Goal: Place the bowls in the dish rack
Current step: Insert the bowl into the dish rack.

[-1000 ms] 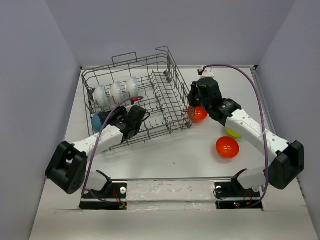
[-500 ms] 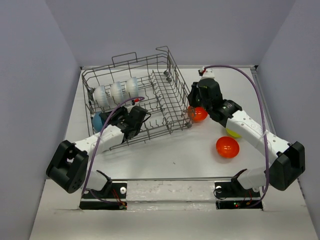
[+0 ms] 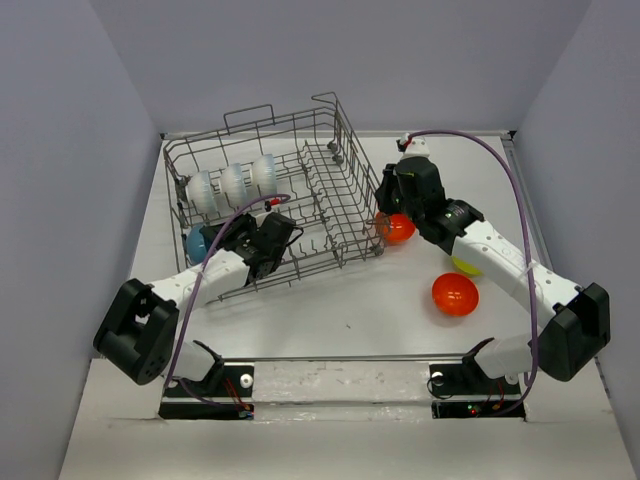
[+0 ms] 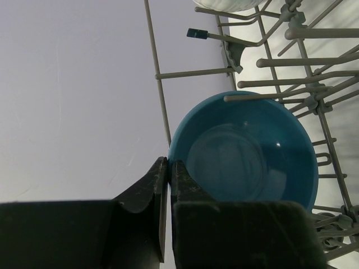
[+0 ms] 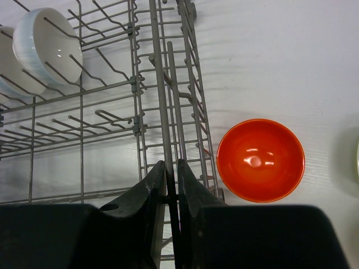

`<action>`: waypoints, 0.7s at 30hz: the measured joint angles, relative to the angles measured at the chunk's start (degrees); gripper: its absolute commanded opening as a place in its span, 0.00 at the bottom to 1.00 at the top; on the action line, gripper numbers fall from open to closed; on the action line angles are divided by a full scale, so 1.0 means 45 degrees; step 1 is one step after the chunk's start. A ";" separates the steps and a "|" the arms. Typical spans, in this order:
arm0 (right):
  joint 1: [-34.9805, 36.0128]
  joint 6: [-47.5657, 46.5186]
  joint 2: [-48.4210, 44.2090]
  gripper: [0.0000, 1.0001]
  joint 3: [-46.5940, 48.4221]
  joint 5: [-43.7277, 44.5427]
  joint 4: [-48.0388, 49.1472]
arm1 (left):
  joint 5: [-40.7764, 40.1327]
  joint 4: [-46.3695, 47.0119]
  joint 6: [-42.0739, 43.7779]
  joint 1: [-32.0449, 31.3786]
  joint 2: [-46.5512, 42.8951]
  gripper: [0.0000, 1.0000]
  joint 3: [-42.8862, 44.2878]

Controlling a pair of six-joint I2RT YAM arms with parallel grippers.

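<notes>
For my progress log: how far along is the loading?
Done: three white round bowls stand in the grey wire dish rack. In hand: the left claw pinches the rim of the blue glossy bowl, inside the rack; the right claw grips a rack wire. Left: an orange-red bowl beside the rack, a second orange-red bowl and a yellow-green bowl on the table.

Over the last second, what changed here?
Almost nothing: the left arm shifted slightly, the left gripper staying at the blue bowl rim. The right gripper stays clamped on a dish rack wire. Rack, white bowls and orange bowls kept their places.
</notes>
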 measured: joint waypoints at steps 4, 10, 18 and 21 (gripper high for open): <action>0.0000 0.0000 0.0000 0.01 0.0000 0.0000 0.0000 | 0.0073 -0.0034 -0.0053 -0.0029 0.0000 0.20 0.0000; 0.0000 0.0000 0.0000 0.01 -0.0005 -0.0005 0.0000 | 0.0185 -0.0214 -0.0189 -0.0029 0.0000 0.26 0.0000; 0.0000 0.0000 -0.0010 0.01 -0.0029 0.0000 0.0039 | 0.0423 -0.0505 -0.0452 -0.0107 0.0000 0.38 0.0000; 0.0000 0.0000 -0.0024 0.01 -0.0053 0.0000 0.0073 | 0.0481 -0.0597 -0.0534 -0.0107 0.0000 0.41 0.0000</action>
